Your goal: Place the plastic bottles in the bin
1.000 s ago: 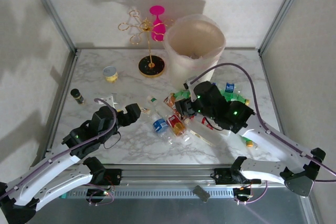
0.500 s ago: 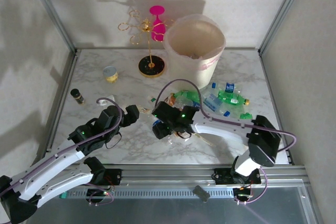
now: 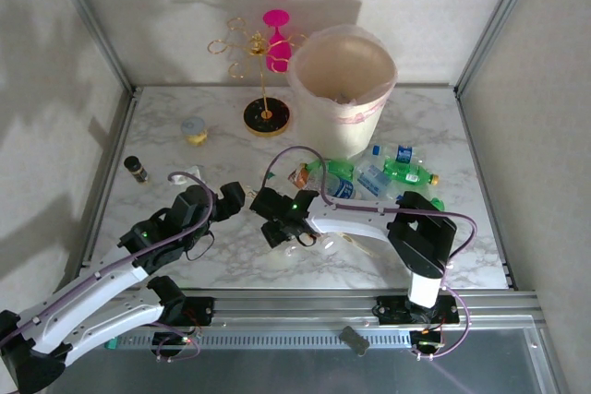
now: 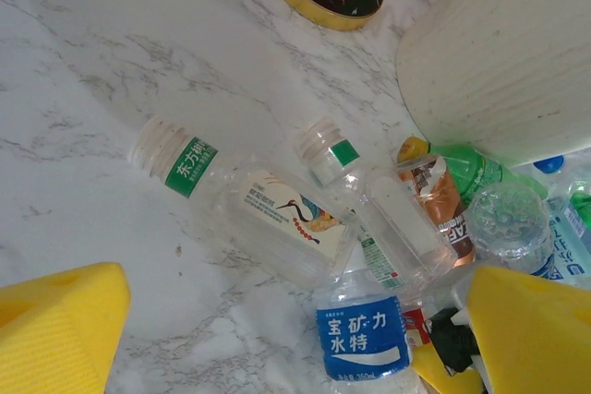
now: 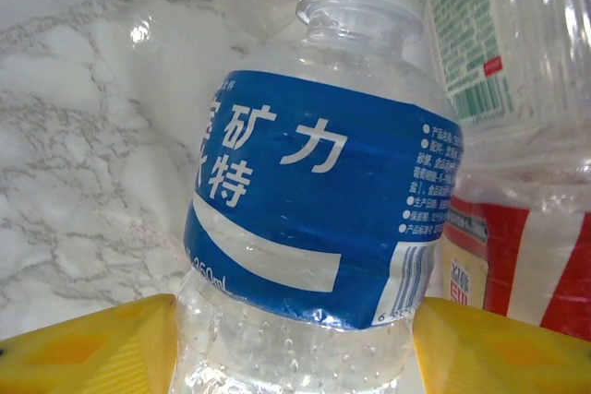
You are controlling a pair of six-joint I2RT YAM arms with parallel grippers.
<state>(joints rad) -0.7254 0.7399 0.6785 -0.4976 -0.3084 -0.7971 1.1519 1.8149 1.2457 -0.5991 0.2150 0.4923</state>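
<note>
Plastic bottles (image 3: 374, 177) lie in a loose heap on the marble tabletop (image 3: 231, 149), right of centre in the overhead view and just below the bin (image 3: 323, 126).

Bin: round, tapered, translucent whitish-pink, upright at upper centre with its mouth open. A small greyish shape rests low against its near inner wall, too indistinct to identify.

Bottles: small, clear or green, lying on their sides, with blue, green, orange and red labels. In the left-wrist view a clear bottle with a green neck band and a bird label (image 4: 277, 214) lies at centre. An orange-labelled bottle (image 4: 434, 200) lies to its right among its neighbours, and the bin wall stands at upper right.

Right tool (image 3: 282, 228): at the left edge of the heap. Its yellow fingers (image 5: 92, 348) stand on either side of a blue-labelled bottle (image 5: 314, 219), at its edges. Whether they press it cannot be told.

Left tool (image 3: 231, 198): left of the heap, with its fingers (image 4: 55, 339) spread wide and holding nothing.

Upper left of the overhead view: gold wire stand (image 3: 266, 117), small cup (image 3: 194, 129) and dark vial (image 3: 136, 169), all apart from the heap.
</note>
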